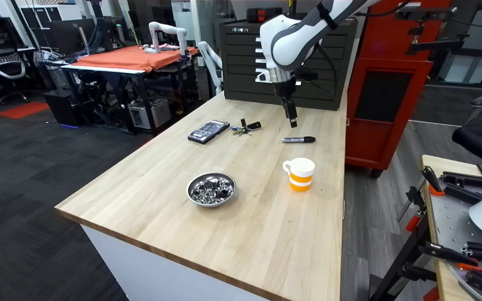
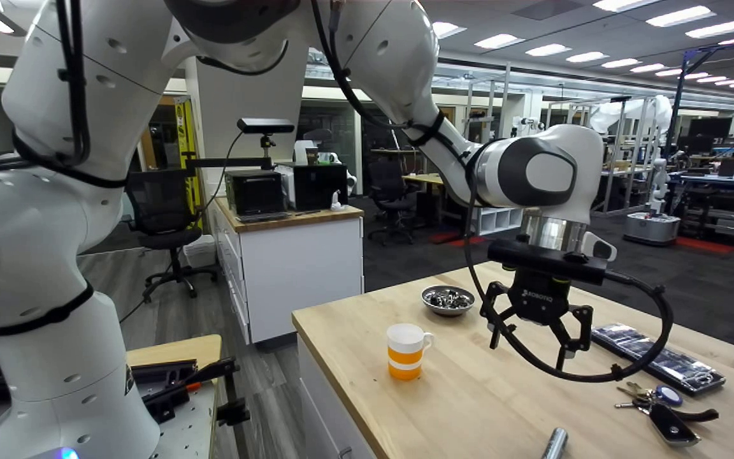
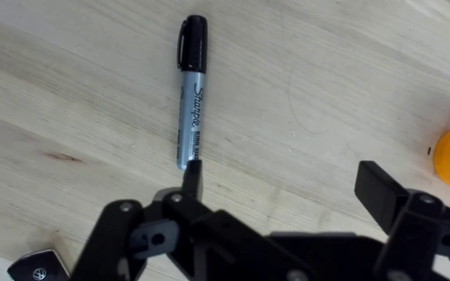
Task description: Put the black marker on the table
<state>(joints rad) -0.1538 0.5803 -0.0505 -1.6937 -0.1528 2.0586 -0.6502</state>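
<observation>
So, the black marker [image 3: 191,91] lies flat on the table [image 1: 257,234], black cap aimed at twelve o'clock in the wrist view, grey barrel running down towards six. The gripper [image 3: 279,173] sits at six o'clock in that view, and it is released: fingers [image 3: 193,177] wide apart, wood grain showing through the gap, the fingertip on the nine o'clock side just overlapping the marker's grey end from this angle. In an exterior view it hangs above the table, at twelve o'clock from the marker. Outward from there, then: the orange-and-white cup [image 1: 301,175] stands upright at six o'clock, handle turned between nine and ten. The bunch of keys [image 1: 245,128] lies between nine and ten from the marker, with the flat dark device [image 1: 208,131] near it, round at nine. Down at eight, it's the metal bowl [image 1: 207,205], loaded with small dark and shiny pieces [image 1: 213,191]. And up at twelve, behind the gripper, stands the dark drawer cabinet [image 1: 245,67].
</observation>
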